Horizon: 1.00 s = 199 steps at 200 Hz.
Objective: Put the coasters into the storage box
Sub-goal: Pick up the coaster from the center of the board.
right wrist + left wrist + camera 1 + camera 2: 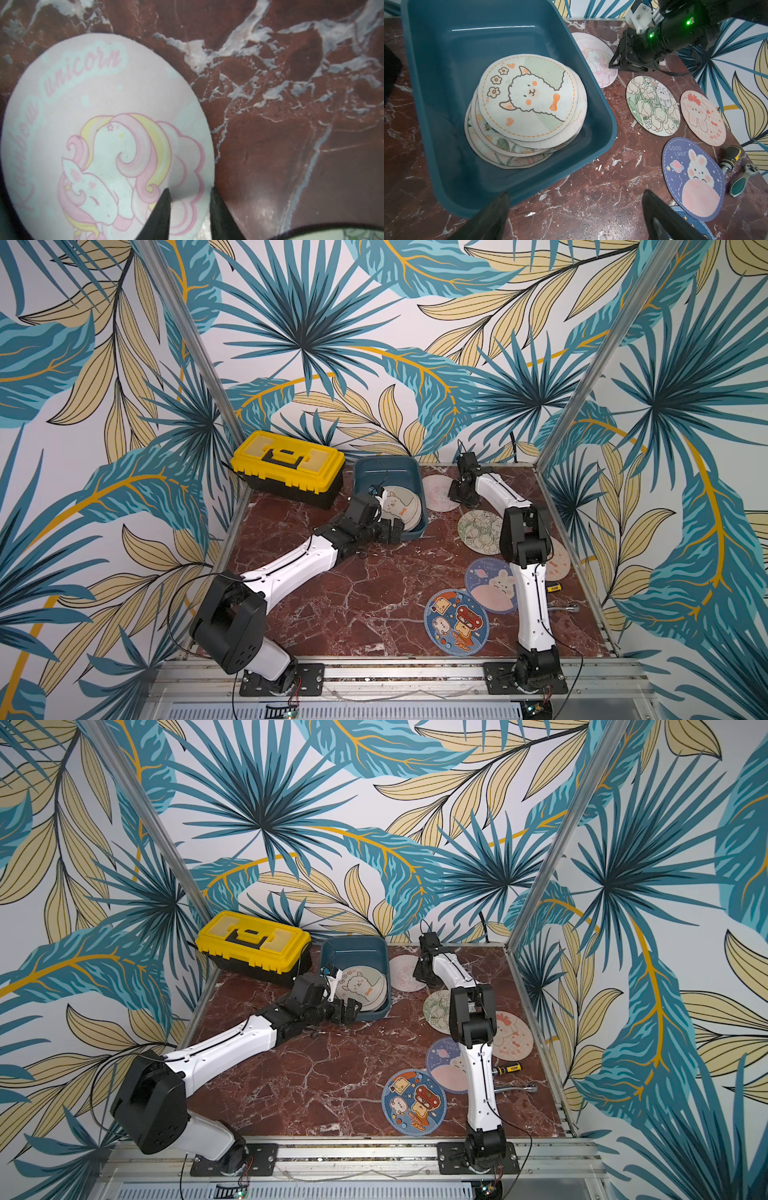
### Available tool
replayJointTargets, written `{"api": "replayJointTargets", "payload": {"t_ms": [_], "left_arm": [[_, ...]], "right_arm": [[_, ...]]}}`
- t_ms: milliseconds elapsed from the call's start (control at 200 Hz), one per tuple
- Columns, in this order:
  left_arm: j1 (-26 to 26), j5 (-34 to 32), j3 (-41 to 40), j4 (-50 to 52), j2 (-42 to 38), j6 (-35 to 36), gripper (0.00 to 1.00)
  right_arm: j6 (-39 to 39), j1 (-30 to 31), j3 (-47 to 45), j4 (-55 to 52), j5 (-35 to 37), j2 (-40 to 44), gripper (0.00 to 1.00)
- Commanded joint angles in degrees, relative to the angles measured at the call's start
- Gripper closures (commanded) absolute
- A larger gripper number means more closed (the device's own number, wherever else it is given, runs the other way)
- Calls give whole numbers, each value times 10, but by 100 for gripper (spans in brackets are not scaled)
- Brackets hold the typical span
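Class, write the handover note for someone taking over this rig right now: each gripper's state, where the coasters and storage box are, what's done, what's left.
Left gripper: open, empty, just outside the storage box.
Right gripper: closing on the edge of the unicorn coaster, which is not yet lifted off the table.
Done: a stack of coasters lies in the box, alpaca coaster on top.
Left: five on the table: the unicorn one, floral coaster, pink bow coaster, Good Luck bunny coaster, blue toast coaster.

Lower coasters (500, 145) in the storage box (446, 41), mostly hidden under the alpaca coaster (527, 97)
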State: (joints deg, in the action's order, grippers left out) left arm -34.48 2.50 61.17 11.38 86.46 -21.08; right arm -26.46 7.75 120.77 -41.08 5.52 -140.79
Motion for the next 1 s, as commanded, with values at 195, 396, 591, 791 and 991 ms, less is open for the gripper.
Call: {"api": "replayJointTargets", "payload": {"t_ms": [195, 396, 591, 791, 991], "left_arm": [[-1, -7, -12, -3, -10, 10, 0], [-1, -10, -17, -3, -16, 11, 0], [-1, -13, -16, -3, -17, 11, 1], [-1, -12, -17, -3, -17, 9, 0], [-1, -16, -18, -4, -18, 11, 1]], "right_arm": [[-1, 3, -11, -53, -30, -36, 100], [5, 4, -32, -41, -39, -21, 100], [7, 4, -98, 11, -52, 36, 100], [12, 4, -155, 40, -50, 101, 100], [22, 4, -210, 64, -42, 173, 100]]}}
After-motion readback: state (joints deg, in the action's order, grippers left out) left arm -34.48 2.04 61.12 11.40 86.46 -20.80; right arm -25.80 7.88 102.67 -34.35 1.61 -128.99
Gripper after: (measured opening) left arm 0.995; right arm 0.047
